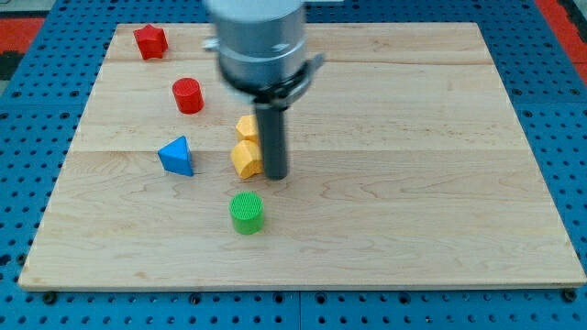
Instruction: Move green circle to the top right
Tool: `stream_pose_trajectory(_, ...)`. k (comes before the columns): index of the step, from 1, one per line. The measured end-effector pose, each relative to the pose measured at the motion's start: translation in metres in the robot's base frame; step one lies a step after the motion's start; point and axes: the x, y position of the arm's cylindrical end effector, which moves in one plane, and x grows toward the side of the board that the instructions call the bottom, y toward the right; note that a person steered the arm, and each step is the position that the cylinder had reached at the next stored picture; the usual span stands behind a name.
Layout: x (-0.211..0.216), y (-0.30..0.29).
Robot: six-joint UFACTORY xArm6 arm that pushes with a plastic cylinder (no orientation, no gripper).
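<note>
Starting at the far left of the wooden board [440, 137], a red star [150, 41] lies close to the far-left corner. To its right and nearer, a red cylinder [188, 95] stands alone. Nearer again, a blue triangle [176, 156] sits left of centre.

Right of the triangle, two yellow blocks are stacked in depth: the far yellow block [246, 127] and the near yellow block [245, 159], touching one another. Their exact shapes are hard to make out, since the rod [274, 137] covers their right edges; the near one looks roughly pentagonal.

The green circle [246, 213] stands near the board's near edge, left of centre, just nearer than the yellow pair and apart from them. It is well apart from the far-right corner.

My tip [276, 176] rests on the board right beside the near yellow block, seemingly touching its right side, and lies a little farther and to the right of the green circle, without touching it. The arm carries no claw, only the rod, so nothing is being held.

To the right of the tip, only bare wood shows, and a blue perforated surface [27, 137] surrounds the board.
</note>
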Motion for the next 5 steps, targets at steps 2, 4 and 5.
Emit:
stream_pose_trajectory(2, 0.055, -0.121)
stream_pose_trajectory(4, 0.088, 0.001)
stream_pose_trajectory(5, 0.009, 0.011)
